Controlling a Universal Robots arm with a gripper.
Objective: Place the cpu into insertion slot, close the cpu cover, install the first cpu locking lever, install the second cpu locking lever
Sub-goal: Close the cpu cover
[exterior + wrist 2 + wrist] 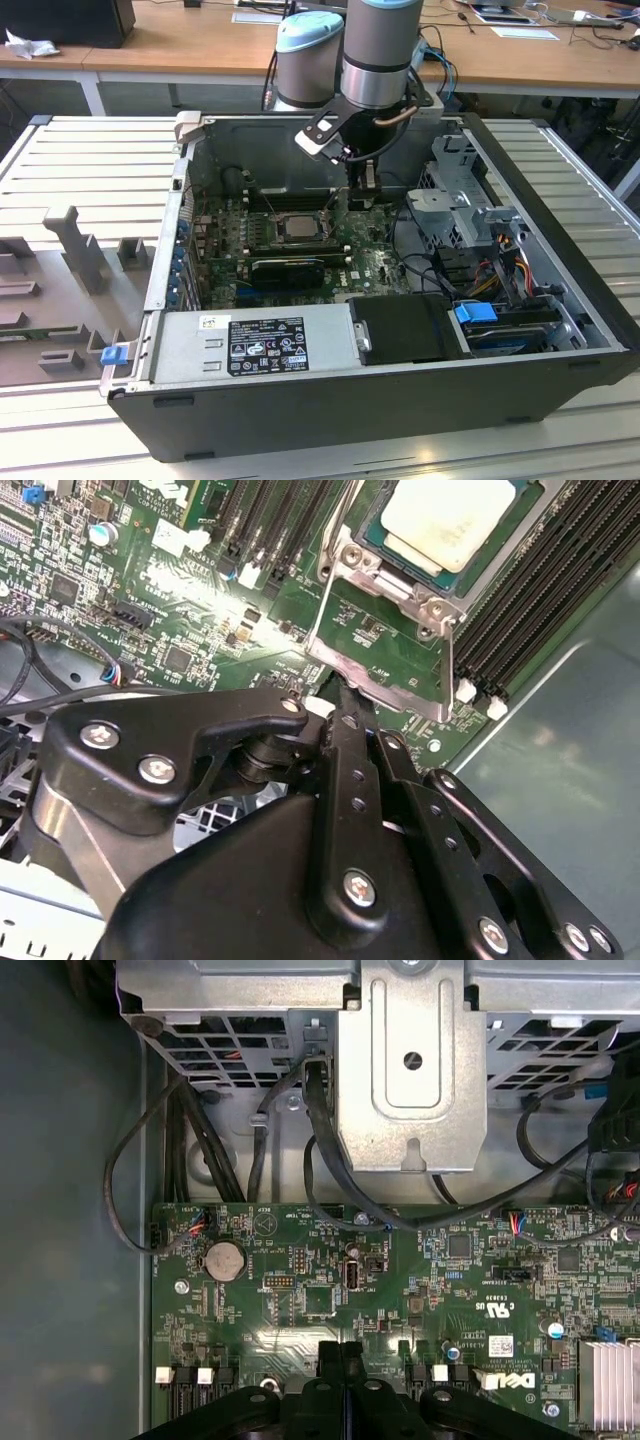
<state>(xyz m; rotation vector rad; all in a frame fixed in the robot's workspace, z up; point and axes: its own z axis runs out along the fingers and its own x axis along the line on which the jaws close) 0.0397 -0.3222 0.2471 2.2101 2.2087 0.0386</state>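
**A:** What is taking up the most room?

**B:** A ribbed metal surface [60, 160] is carrying an open computer case [400, 400]. The arm [380, 50] is reaching down into it from above, over the green motherboard [370, 265].

**A:** And the end effector?

**B:** In both wrist views the end effector [345, 702] [341, 1352] is hanging low over the board with its fingers [330, 1360] pressed together. There is no gap showing between them. In the second wrist view its tips are touching the free edge of the cpu cover [375, 675]. I cannot tell whether they are pinching that edge or only resting against it.

**A:** How is the cover lying?

**B:** It is swung open and tilting away from the insertion slot [272, 232], and bare green board is showing through its window. The slot is sitting between rows of long black memory slots [540, 590].

**A:** And the chip?

**B:** The cpu [450, 520] is already sitting flat in the slot with its pale metal top facing up and uncovered. In the exterior view the cpu [297, 226] is lying just to the exterior view's left of the fingers.
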